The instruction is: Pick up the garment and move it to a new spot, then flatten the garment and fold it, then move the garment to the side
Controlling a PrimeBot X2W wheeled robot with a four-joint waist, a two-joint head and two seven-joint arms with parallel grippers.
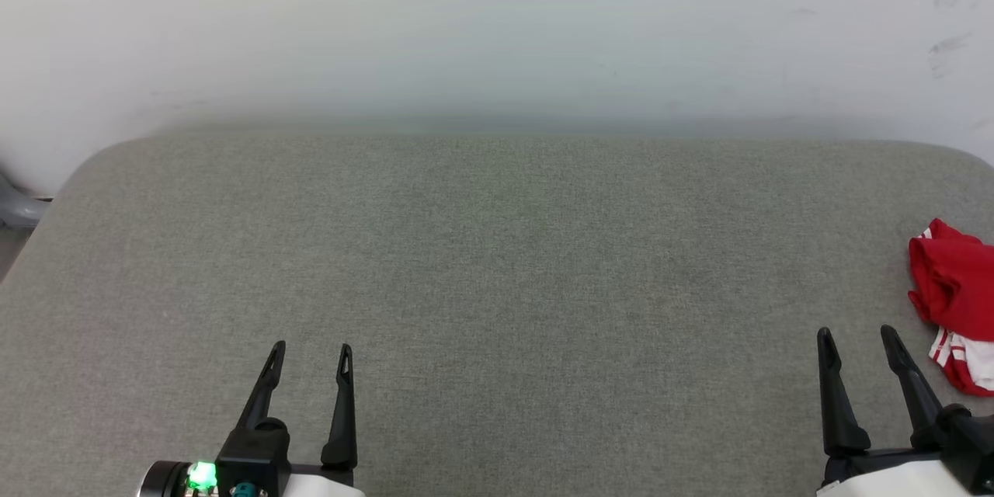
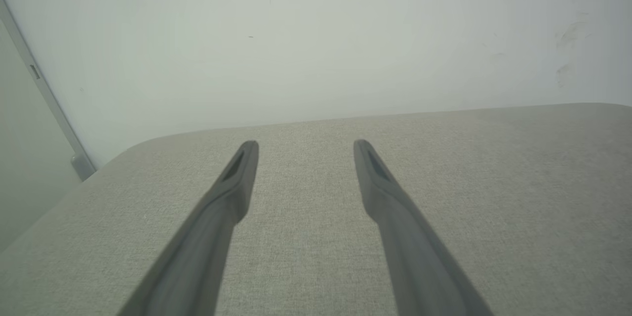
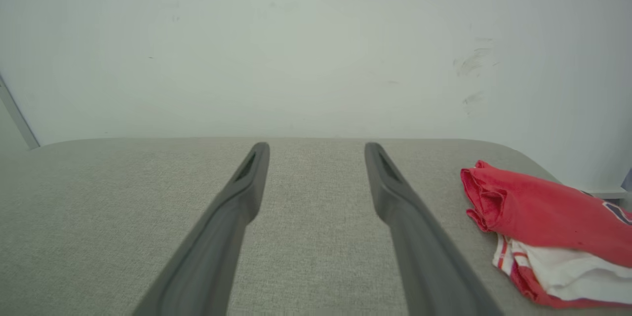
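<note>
The garment (image 1: 954, 291) lies folded at the right edge of the head view on the grey cushion (image 1: 497, 287), near the right gripper (image 1: 858, 338); the left gripper (image 1: 312, 353) sits lower left, both spread wide, empty

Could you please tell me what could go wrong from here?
The garment lies folded by the right edge of the grey surface, partly cut off in the head view; a nudge might push it off.
Its layers are stacked, so the right gripper, jaws open, may pinch several at once.
</note>
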